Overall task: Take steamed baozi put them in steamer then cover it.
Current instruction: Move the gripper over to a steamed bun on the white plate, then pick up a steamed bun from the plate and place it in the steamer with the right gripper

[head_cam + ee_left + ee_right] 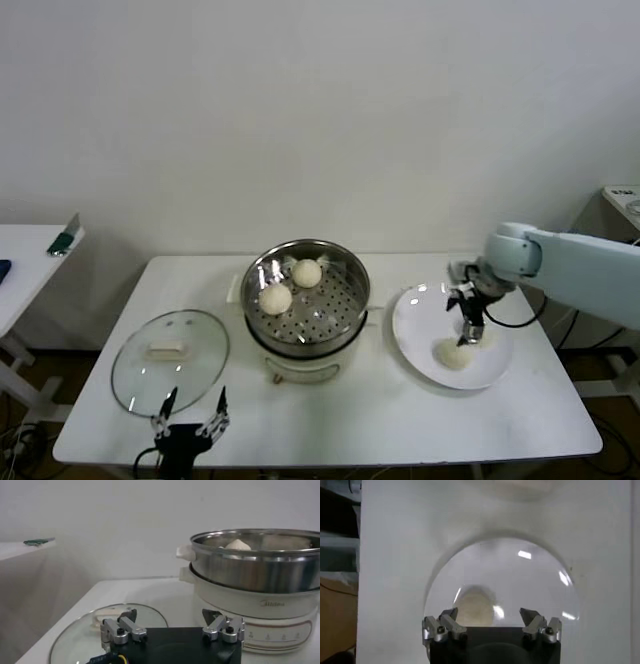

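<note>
The steel steamer [343,268] stands on its white cooker base at the table's middle and holds two baozi [277,298] [307,272]. One of them shows in the left wrist view [237,544], over the steamer's rim [255,565]. A third baozi [455,353] lies on the white plate [420,320] to the right. My right gripper [469,334] hangs open just above and behind this baozi [475,609], which sits off-centre between the open fingers [489,615]. The glass cover [170,360] lies flat at the left. My left gripper [190,412] is open and empty at the table's front edge, beside the cover [85,630].
A second white table [25,265] stands at the far left with a green object [63,242] on it. The cover's cream handle [106,615] lies just ahead of my left gripper [170,617]. The wall runs close behind the table.
</note>
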Motion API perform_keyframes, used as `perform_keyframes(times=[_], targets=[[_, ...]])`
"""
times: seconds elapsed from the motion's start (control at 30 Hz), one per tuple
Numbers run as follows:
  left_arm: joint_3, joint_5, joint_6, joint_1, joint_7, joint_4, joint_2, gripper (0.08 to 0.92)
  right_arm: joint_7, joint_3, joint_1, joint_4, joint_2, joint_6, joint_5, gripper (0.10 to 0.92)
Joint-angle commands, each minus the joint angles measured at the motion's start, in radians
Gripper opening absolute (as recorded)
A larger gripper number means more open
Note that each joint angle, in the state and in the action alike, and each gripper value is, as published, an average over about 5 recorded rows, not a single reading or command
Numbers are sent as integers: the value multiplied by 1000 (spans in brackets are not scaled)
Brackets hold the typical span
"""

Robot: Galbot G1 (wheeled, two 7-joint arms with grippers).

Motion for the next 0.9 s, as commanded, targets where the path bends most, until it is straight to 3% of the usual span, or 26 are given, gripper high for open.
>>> perform_keyframes(times=[0.03, 0.33, 0.6, 0.77, 0.9], targets=[[-1, 0, -2, 2, 0, 8, -1, 823, 20, 161, -250, -91, 2, -7, -116, 823], [-4, 1, 1, -2, -1, 15, -1, 823, 42, 209, -295, -144, 61, -10, -128, 808], [-2, 5, 12, -8, 0, 7, -3, 823, -2, 139, -165, -97, 53, 19, -92, 661], [0, 9, 15, -7, 0, 3, -3, 823, -85, -20, 136, -75, 89, 145, -72, 650], [6, 14, 15, -8, 0, 4, -4, 823, -145, -116, 413, -113, 204, 364, -50, 653]])
